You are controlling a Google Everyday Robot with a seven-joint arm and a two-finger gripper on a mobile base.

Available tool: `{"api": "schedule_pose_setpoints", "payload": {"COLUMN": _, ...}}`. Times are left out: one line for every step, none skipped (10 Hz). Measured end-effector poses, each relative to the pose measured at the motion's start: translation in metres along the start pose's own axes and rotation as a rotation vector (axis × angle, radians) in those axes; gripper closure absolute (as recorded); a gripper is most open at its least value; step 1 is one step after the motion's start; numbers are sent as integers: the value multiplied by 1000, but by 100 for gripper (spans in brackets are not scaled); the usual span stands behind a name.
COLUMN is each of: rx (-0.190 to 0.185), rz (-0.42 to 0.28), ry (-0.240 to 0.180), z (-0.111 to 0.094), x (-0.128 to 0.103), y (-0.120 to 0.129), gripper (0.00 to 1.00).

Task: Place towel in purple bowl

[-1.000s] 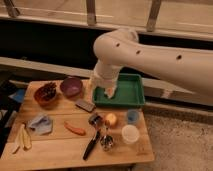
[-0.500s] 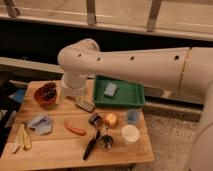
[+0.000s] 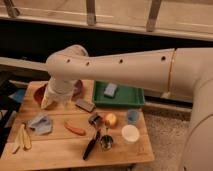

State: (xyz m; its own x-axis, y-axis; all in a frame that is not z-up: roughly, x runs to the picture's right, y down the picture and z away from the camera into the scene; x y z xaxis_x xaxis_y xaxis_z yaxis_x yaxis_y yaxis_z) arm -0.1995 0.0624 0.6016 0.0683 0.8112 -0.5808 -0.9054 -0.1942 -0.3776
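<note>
A wooden worktop [image 3: 60, 150] seen from above. The robot's pincer [image 3: 51, 101] hangs over the back left corner, beside the purple bowl [image 3: 78, 88], which the arm partly hides. Whether the pincer is wide or narrow cannot be told. The crumpled blue-grey towel [image 3: 40, 123] lies just in front of it, near the left edge, with no clear long axis. No writing is readable.

Likely a lab: cluttered wooden table [image 3: 60, 146], end effector [image 3: 50, 101] above its left.
</note>
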Motion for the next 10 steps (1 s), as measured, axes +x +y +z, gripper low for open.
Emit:
{"api": "schedule_pose_setpoints", "payload": {"rx": 9, "rz": -5, "ry": -4, "z": 0, "x": 1, "y": 0, "gripper": 35}}
{"api": "schedule_pose_setpoints", "payload": {"rx": 24, "rz": -21, "ry": -15, "z": 4, "x": 2, "y": 0, "gripper": 35}}
{"api": "schedule_pose_setpoints", "payload": {"rx": 23, "rz": -40, "ry": -17, "z": 10, "x": 4, "y": 7, "gripper": 35}}
{"api": "schedule_pose_setpoints", "payload": {"rx": 16, "rz": -55, "ry": -15, "z": 15, "x": 6, "y": 16, "gripper": 35}}
{"api": "schedule_pose_setpoints", "payload": {"rx": 4, "rz": -76, "ry": -8, "z": 24, "x": 8, "y": 30, "gripper": 35}}
{"api": "schedule_pose_setpoints", "payload": {"rx": -7, "rz": -100, "ry": 1, "z": 34, "x": 9, "y": 45, "gripper": 35}}
{"api": "schedule_pose_setpoints", "payload": {"rx": -17, "rz": -126, "ry": 13, "z": 44, "x": 10, "y": 61, "gripper": 35}}
{"api": "schedule_pose_setpoints", "payload": {"rx": -21, "rz": -161, "ry": 32, "z": 58, "x": 13, "y": 80, "gripper": 35}}
{"api": "schedule_pose_setpoints", "payload": {"rx": -20, "rz": -177, "ry": 52, "z": 67, "x": 16, "y": 86, "gripper": 35}}
{"api": "schedule_pose_setpoints", "payload": {"rx": -8, "rz": -195, "ry": 68, "z": 80, "x": 13, "y": 87, "gripper": 35}}
